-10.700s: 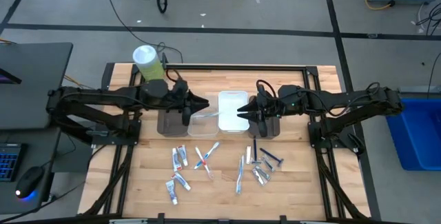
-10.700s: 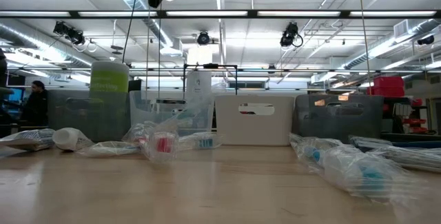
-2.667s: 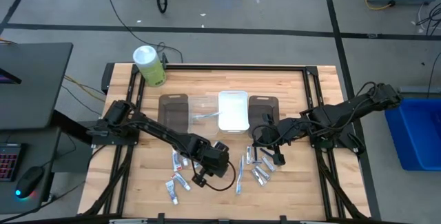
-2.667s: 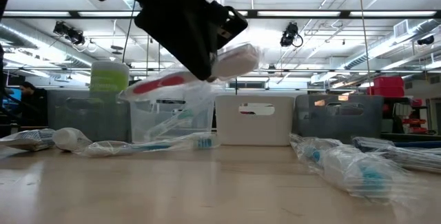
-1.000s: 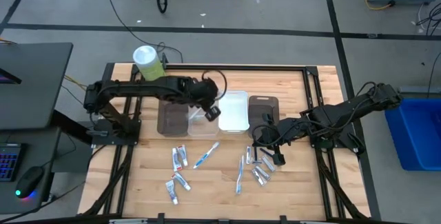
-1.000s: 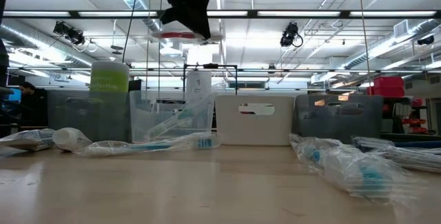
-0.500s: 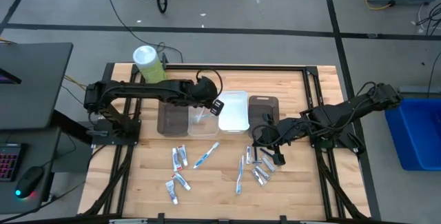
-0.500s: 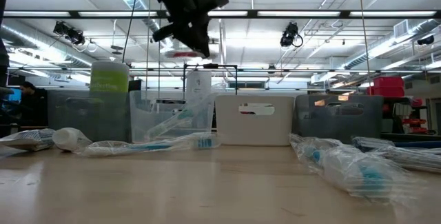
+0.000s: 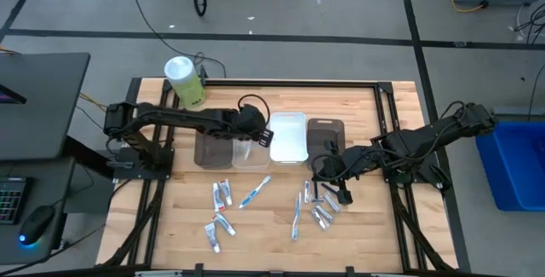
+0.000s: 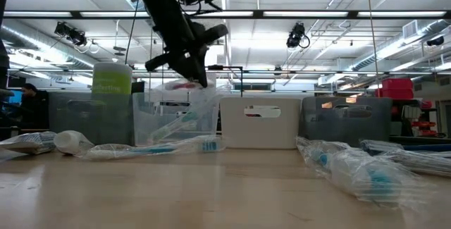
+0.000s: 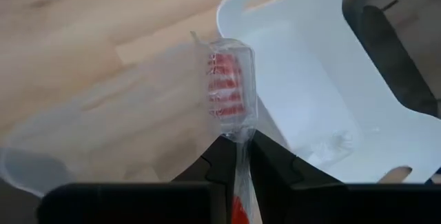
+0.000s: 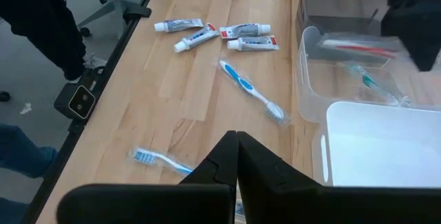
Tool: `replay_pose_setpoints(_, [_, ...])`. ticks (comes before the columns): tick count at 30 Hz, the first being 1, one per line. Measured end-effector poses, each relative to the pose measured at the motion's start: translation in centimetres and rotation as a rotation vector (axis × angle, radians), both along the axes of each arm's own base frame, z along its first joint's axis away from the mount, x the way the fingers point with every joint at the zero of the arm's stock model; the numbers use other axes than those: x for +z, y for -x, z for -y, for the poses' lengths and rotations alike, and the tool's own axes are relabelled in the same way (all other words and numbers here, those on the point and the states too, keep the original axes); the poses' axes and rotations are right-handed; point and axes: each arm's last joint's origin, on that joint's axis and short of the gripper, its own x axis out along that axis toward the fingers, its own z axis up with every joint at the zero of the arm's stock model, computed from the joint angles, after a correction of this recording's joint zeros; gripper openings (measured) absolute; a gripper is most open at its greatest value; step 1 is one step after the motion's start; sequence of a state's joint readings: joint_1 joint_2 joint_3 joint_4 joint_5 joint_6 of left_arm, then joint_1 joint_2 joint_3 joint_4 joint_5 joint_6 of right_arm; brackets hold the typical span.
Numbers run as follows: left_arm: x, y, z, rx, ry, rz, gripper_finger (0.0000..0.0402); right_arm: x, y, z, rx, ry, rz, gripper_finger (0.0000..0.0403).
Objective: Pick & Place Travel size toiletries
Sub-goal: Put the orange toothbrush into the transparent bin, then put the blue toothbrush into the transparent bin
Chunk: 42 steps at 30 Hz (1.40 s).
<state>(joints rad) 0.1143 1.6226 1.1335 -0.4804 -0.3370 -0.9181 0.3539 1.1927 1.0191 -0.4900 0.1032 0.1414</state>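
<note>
1. While the wooden table [image 9: 358, 226] keeps most of the travel toiletries loose on its near half, the step in hand is the placing of one item: the left arm reaches over the row of trays at the table's middle.
2. The trays stand side by side: a dark tray [image 9: 213, 141], a clear tray [image 9: 249, 153], a white tray [image 9: 289, 137] and a second dark tray [image 9: 326, 132]. A green-white canister [image 9: 184, 79] stands at the far left corner.
3. The left gripper [image 9: 255, 129] hangs over the clear tray, its jaws closed narrowly on the handle of a wrapped red toothbrush [image 11: 227, 89]. The left wrist view shows the bristle head pointing forward, above the clear tray's rim and close to the white tray.
4. The right gripper [image 9: 322, 175] waits high over the table just in front of the second dark tray, its jaws pressed together on nothing.
5. The clear tray already holds a toothbrush [image 12: 375, 85], which suggests this is the toothbrushes' bin.
6. Loose items remain: a blue toothbrush [image 9: 255, 191], mini toothpaste tubes [image 9: 220, 195] left of it, and a cluster of razors and small tubes [image 9: 324, 204] near the right gripper.
7. The next move likely calls for lowering slightly, then opening the jaws so the red toothbrush drops inside the clear walls, not across the rim or into the white tray.
</note>
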Motion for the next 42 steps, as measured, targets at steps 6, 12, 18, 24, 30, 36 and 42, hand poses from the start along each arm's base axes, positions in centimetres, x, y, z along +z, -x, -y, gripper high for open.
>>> replay_pose_setpoints(6, [-0.5, 0.1, 0.1, 0.014, 0.018, 0.016, 0.0056, 0.0, 0.0, 0.0, 0.0, 0.0, 0.001, 0.0008])
replay_pose_setpoints(12, [-0.5, 0.1, 0.0, 0.004, -0.008, 0.007, 0.0102, 0.0, 0.0, 0.0, 0.007, 0.007, 0.002, 0.0008])
replay_pose_setpoints(18, [-0.5, 0.1, 0.0, 0.002, -0.014, 0.003, 0.0193, 0.0, 0.0, 0.0, 0.007, 0.007, 0.002, 0.0009])
replay_pose_setpoints(24, [0.9, -0.4, 0.0, -0.081, -0.04, 0.014, 0.0246, 0.0, 0.0, 0.0, 0.008, 0.008, 0.002, 0.0009])
replay_pose_setpoints(30, [4.7, -1.5, 0.4, -0.182, -0.136, 0.083, 0.0238, 0.0, 0.0, 0.0, 0.007, 0.007, 0.003, 0.0008])
replay_pose_setpoints(36, [8.1, -2.2, 1.6, -0.265, -0.243, 0.126, 0.0202, 0.0, 0.0, 0.0, 0.007, 0.007, 0.003, 0.0009])
replay_pose_setpoints(42, [9.2, -1.5, 4.6, -0.371, -0.354, 0.063, 0.0147, 0.0, 0.0, 0.0, 0.008, 0.007, 0.002, 0.0009])
